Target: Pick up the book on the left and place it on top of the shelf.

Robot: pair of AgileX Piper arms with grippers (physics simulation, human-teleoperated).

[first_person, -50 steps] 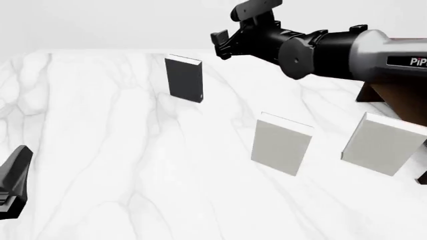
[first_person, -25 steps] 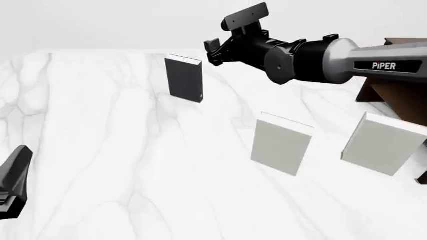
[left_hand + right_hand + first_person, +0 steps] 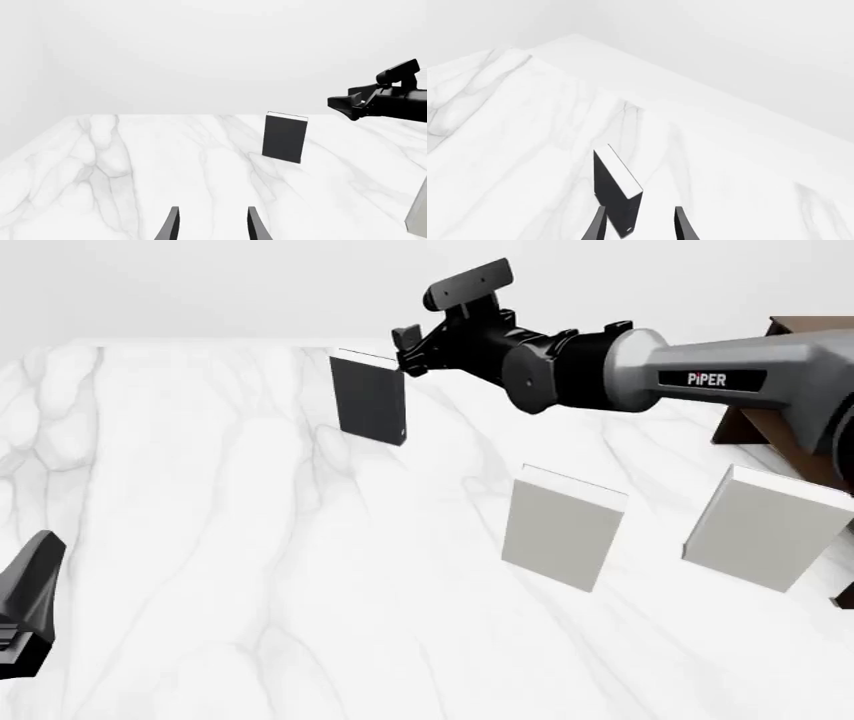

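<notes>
Reach under way, nothing gripped yet.

Table (image 3: 267, 570) is filling most of the front frame; shelf (image 3: 801, 430) is peeking in at the right edge, its top edge showing. I'm stretching the right arm (image 3: 721, 375) across the upper middle toward the book (image 3: 368, 398), which is standing upright at upper centre-left. Right gripper (image 3: 404, 348) is hovering spread beside its top corner; left gripper (image 3: 212, 227) is sitting spread and idle. Grasp, lift and placement are all waiting.

Reaching in from the right, the right gripper (image 3: 404, 350) swings farther left across the table and closes the gap to the black book (image 3: 367, 398), its open fingers now just beside the book's upper right edge.
</notes>
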